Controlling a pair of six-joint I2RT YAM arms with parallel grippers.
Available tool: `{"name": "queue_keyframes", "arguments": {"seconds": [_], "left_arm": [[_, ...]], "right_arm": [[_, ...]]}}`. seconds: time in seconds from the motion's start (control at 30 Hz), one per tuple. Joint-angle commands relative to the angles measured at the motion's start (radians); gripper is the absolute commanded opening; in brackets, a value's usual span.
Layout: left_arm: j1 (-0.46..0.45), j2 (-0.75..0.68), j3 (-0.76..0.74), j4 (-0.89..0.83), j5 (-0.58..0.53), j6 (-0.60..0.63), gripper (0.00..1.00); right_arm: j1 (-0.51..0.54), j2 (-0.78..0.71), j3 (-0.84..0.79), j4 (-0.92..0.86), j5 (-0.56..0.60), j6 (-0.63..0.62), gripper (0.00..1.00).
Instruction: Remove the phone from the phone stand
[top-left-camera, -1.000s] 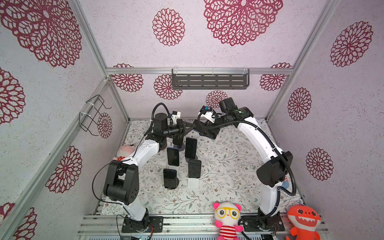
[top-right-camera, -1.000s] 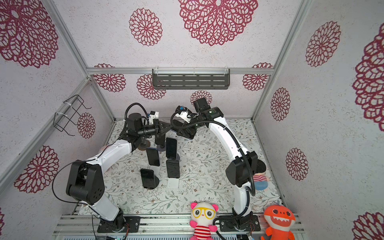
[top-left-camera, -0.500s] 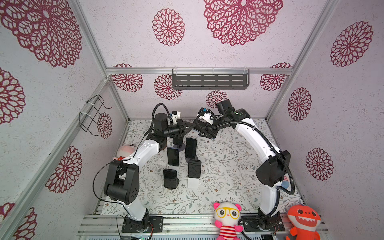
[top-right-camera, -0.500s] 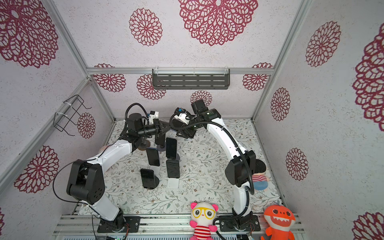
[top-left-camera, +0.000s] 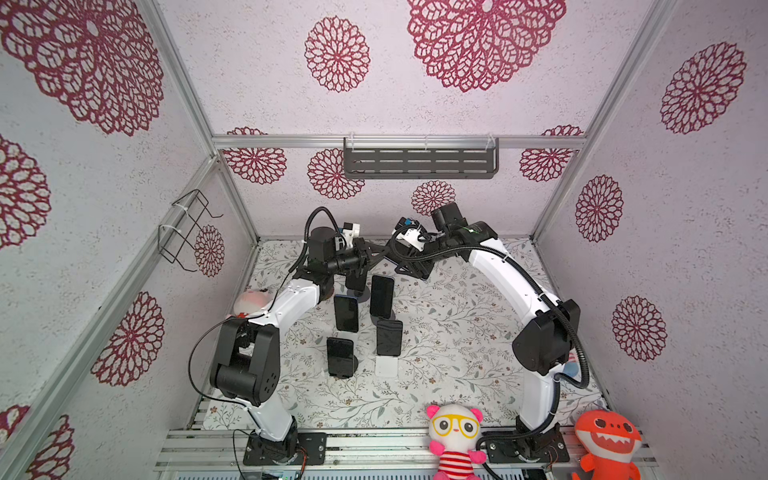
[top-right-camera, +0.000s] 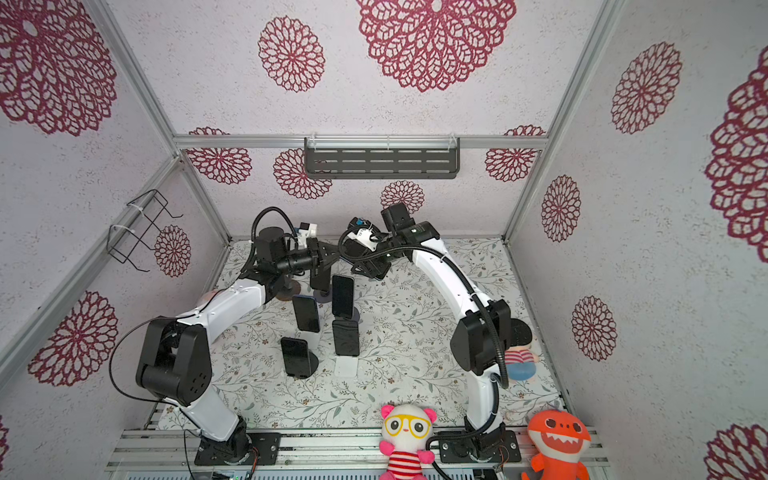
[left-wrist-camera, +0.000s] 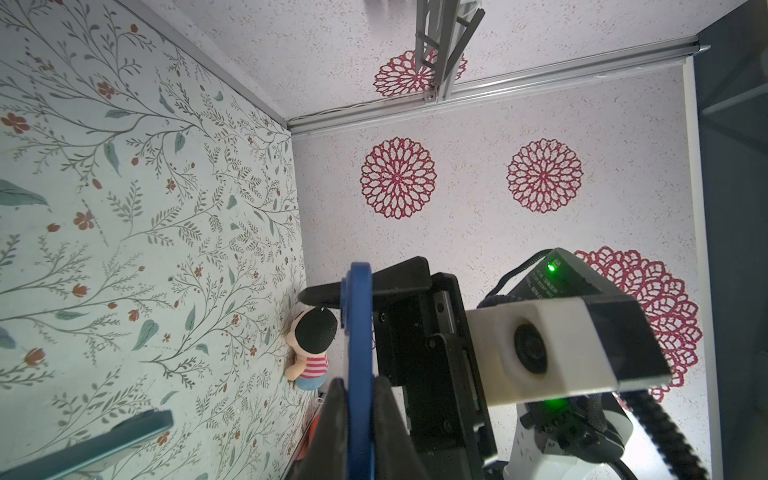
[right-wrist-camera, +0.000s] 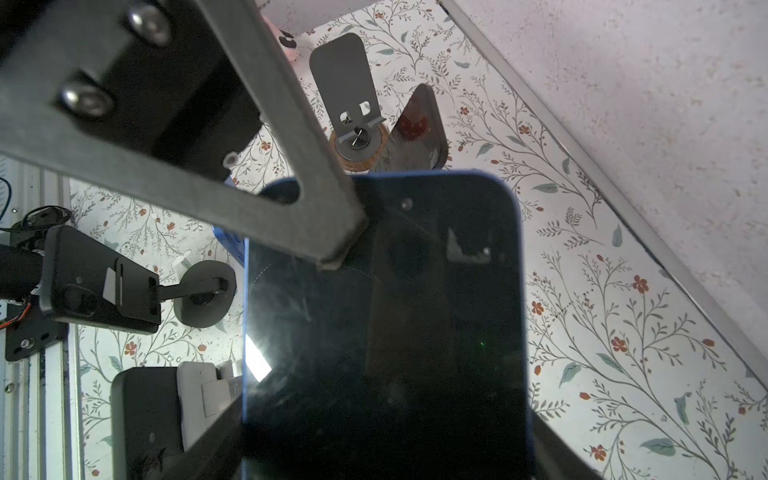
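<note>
Phone (left-wrist-camera: 360, 332) is off the phone stand (right-wrist-camera: 343, 83), which sits bare on the table (top-left-camera: 457, 332). It hangs in the air over the far middle. Left gripper (left-wrist-camera: 360, 380) pinches one end across the thickness. Right gripper (top-left-camera: 397, 262) has its jaws spread around the other end; contact cannot be told.

Handling, judged: stiff thin slab, some weight, glossy face slick, glass fragile if dropped. Best hold is across the long side edges near mid-length.

Long axis reads left–right and roughly level, dark face up, away from the table.

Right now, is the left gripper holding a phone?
Yes, the left wrist view shows the left gripper clamped on the blue phone, edge-on.
</note>
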Motion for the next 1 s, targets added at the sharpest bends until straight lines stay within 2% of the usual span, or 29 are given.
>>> {"name": "queue_keyframes", "arguments": {"seconds": [0.0,0.13,0.3,0.47,0.7,0.87,0.97], "left_arm": [[-0.016,-0.004,-0.002,0.081,0.057,-0.033,0.12],[-0.015,-0.006,-0.015,0.136,0.043,-0.055,0.27],[-0.013,-0.010,-0.014,0.130,0.032,-0.044,0.37],[0.002,-0.033,0.000,0.037,0.019,0.023,0.46],[0.087,-0.109,0.058,-0.247,-0.011,0.218,0.49],[0.164,-0.137,0.194,-0.643,-0.111,0.527,0.52],[0.214,-0.138,0.230,-0.756,-0.162,0.633,0.54]], "right_arm": [[-0.011,-0.049,-0.004,0.093,0.047,0.062,0.52],[-0.011,-0.068,-0.031,0.121,0.053,0.069,0.48],[-0.015,-0.095,-0.062,0.153,0.055,0.091,0.43],[-0.026,-0.124,-0.094,0.193,0.105,0.147,0.38],[-0.066,-0.206,-0.227,0.320,0.246,0.349,0.37],[-0.074,-0.265,-0.346,0.409,0.446,0.548,0.33],[-0.073,-0.289,-0.447,0.509,0.470,0.659,0.32]]}}
